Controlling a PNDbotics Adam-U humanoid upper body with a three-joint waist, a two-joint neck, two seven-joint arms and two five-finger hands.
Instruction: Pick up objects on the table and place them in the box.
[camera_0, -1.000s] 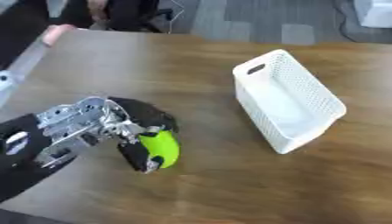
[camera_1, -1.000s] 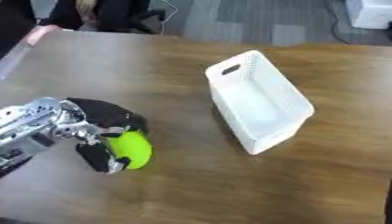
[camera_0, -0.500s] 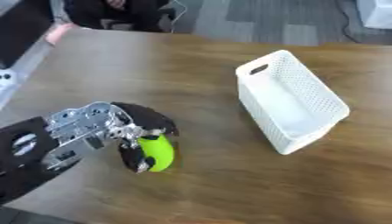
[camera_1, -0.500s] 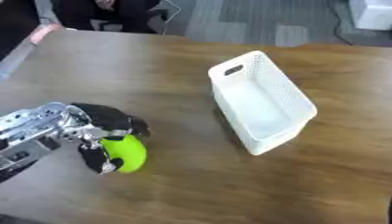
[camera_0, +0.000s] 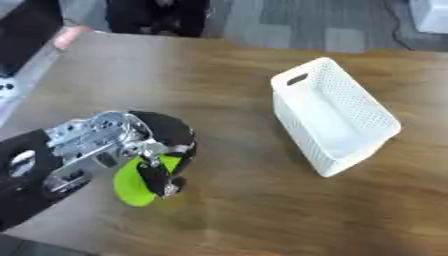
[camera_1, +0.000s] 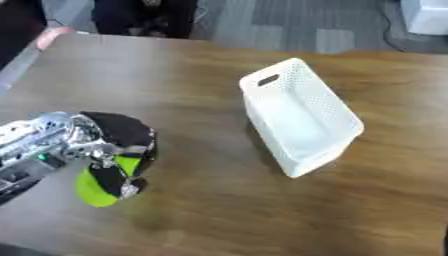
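One white box (camera_0: 337, 117) and one lime-green object (camera_0: 133, 181) sit on the wooden table (camera_0: 227, 210). Near the table's left edge, the left hand (camera_0: 131, 145) reaches in palm-down, fingers curled around the green object.

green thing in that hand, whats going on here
The robot's left hand has its fingers curled round a lime-green object low over the wooden table, on the left side. The white box sits to the right, with nothing visible inside. The object has not yet been carried over to it. The right hand is out of view.
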